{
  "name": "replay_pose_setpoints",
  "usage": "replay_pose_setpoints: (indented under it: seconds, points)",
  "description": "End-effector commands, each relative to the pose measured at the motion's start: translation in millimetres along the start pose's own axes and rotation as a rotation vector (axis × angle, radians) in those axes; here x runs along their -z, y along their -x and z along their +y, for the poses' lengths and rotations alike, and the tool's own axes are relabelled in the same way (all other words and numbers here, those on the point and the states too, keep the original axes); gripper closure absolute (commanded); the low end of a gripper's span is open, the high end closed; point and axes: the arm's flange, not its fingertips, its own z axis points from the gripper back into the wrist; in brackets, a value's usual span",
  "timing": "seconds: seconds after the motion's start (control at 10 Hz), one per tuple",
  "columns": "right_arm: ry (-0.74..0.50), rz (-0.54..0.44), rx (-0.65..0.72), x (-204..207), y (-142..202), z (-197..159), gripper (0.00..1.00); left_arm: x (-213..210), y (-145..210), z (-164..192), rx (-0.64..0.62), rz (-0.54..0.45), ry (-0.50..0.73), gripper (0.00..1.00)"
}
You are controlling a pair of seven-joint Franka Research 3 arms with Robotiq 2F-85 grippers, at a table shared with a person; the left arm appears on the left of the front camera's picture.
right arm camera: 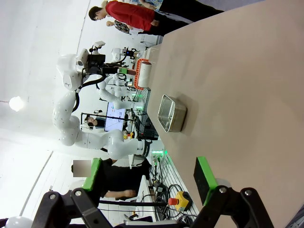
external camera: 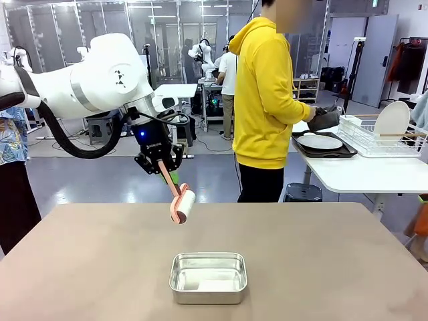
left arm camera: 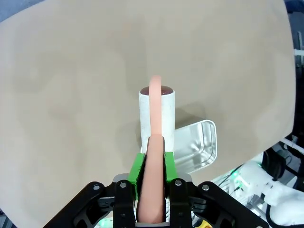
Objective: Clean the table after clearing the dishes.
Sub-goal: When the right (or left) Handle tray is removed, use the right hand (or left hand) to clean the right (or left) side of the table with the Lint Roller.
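My left claw (external camera: 162,167) is clenched on the salmon-pink handle of a lint roller (external camera: 182,202). In my left wrist view the green pads (left arm camera: 137,167) press the handle from both sides, and the white roll (left arm camera: 145,114) sits at the far end of it. The roller slants down and away from me, with its roll over the far half of the taupe counter (external camera: 321,267); it hangs well above the top, not touching it.

Nearer to me on that counter stands a small rectangular steel pan (external camera: 208,277), well apart from the roller.

My right claw (right arm camera: 149,175) is released, its two green pads (right arm camera: 204,178) standing wide apart with nothing between them, off the near edge of the counter (right arm camera: 247,71).

Beyond the counter, a person in a yellow hoodie (external camera: 264,100) stands at a white side counter (external camera: 361,175). On it lies a dark tray (external camera: 334,154) carrying a round white plate (external camera: 319,141), just beside a white dish rack (external camera: 364,137) with another plate (external camera: 391,120) standing upright in it.
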Motion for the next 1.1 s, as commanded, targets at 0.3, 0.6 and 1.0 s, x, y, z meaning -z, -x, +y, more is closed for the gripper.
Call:
replay_pose_setpoints:
  seconds: [0.3,0.6,1.0]
  points:
    - [0.005,0.005,0.003,4.4,4.9,4.4,0.04,21.3,-13.1,43.5,-0.116,-0.077,-0.129,0.78]
    - [0.005,0.005,0.003,4.4,4.9,4.4,0.04,43.6,-13.1,69.9,-0.184,-0.106,-0.129,0.78]
    - [0.005,0.005,0.003,4.4,4.9,4.4,0.04,68.9,1.0,89.2,-0.172,-0.091,-0.092,0.78]
